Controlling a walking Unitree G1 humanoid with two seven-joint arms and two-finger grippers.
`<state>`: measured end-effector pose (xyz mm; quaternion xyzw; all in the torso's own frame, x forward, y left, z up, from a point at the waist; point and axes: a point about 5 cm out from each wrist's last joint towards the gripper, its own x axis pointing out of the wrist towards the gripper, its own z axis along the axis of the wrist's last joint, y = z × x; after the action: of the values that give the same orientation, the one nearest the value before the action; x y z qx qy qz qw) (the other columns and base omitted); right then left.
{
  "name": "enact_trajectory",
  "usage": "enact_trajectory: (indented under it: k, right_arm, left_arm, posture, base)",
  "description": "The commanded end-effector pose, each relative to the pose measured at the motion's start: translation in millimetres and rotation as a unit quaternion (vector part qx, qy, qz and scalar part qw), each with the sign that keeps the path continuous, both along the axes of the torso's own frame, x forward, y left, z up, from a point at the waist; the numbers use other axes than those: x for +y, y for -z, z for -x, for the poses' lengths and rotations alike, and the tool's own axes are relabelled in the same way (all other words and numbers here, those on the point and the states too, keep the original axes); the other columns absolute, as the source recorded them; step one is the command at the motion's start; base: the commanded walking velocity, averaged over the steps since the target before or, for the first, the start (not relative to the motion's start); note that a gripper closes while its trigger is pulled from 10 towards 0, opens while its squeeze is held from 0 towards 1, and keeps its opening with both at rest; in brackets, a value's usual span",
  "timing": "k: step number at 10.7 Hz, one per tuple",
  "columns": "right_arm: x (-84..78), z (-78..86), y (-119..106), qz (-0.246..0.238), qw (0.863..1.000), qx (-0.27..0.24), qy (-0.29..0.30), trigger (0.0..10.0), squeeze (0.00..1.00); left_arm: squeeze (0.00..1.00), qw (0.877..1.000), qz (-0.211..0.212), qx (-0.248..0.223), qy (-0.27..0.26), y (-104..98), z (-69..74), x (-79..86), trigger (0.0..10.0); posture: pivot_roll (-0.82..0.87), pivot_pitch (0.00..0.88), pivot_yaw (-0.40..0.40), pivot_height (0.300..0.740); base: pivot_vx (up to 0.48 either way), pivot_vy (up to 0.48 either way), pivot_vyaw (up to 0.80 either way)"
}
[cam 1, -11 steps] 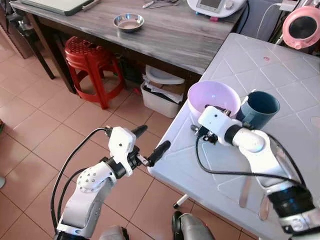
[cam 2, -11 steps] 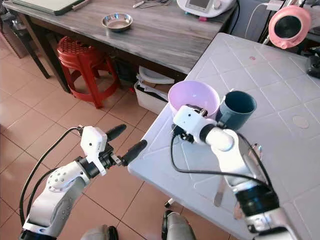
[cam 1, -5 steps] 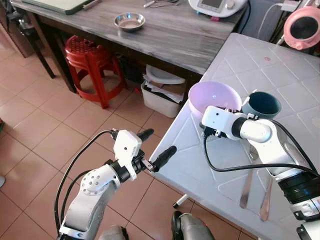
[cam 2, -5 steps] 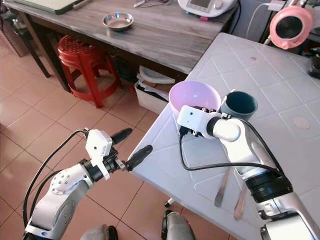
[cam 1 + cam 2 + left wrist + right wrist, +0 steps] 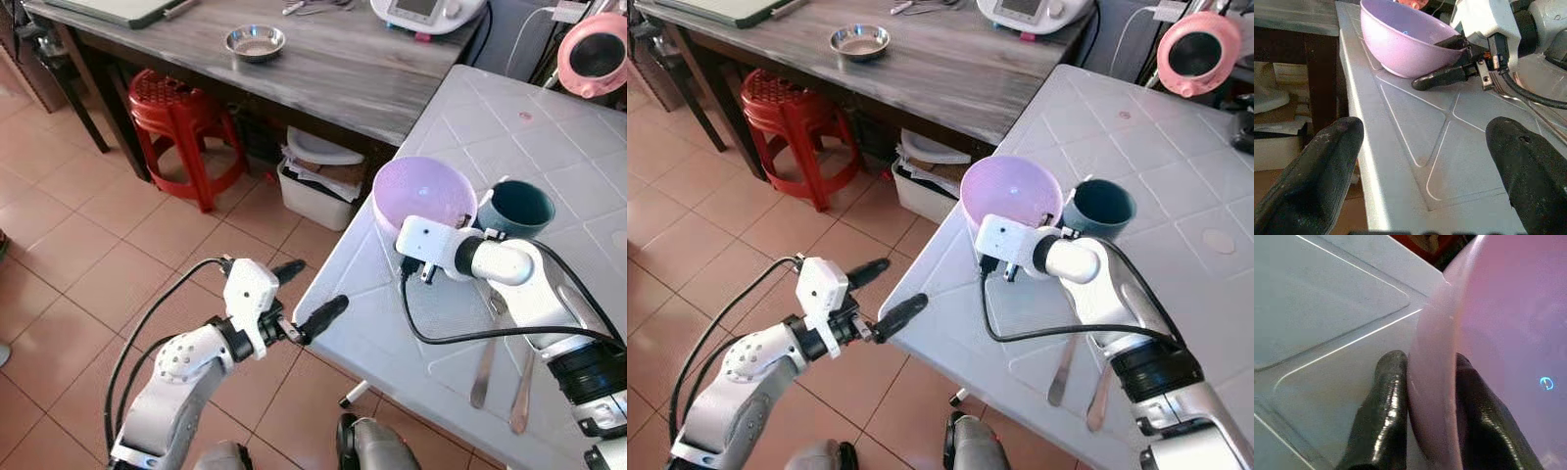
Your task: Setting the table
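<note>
The bowl point(image 5: 423, 192) has edged a little further onto the tabletop point(image 5: 549, 147) since a second ago, and the left gripper point(image 5: 306, 294) has crept closer to the near left edge, fingers spread. The right gripper point(image 5: 1425, 406) pinches the bowl's rim, one finger inside, one outside. The bowl sits near that edge, just beside a cup point(image 5: 517, 208).

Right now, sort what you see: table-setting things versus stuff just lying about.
Job:
pink bowl, rim pinched by right claw
teal cup
two utensils on white table

Lying about:
steel bowl
red stool
white appliance
pink fan
</note>
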<state>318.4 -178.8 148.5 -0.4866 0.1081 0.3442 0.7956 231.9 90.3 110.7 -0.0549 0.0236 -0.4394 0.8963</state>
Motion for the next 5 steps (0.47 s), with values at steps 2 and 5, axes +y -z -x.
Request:
enact_trajectory:
  k: [2, 5]
  right_arm:
    - [-2.8, 3.1, 2, 0.006, 1.0, -0.012, 0.003, 0.0, 0.0]
    - [-4.0, 2.9, -1, -0.008, 0.999, -0.047, 0.017, 0.0, 0.0]
  left_arm:
    - [0.0, 1.0, -0.003, -0.007, -0.025, 0, -1.4, -0.3, 10.0]
    - [0.0, 0.996, -0.023, -0.004, -0.082, 5, -9.0, 5.6, 10.0]
  posture:
    - [-0.07, 0.16, -0.012, 0.74]
    - [-0.08, 0.157, -0.013, 0.74]
  base:
    - [0.0, 0.0, 0.0]
    - [0.0, 0.0, 0.0]
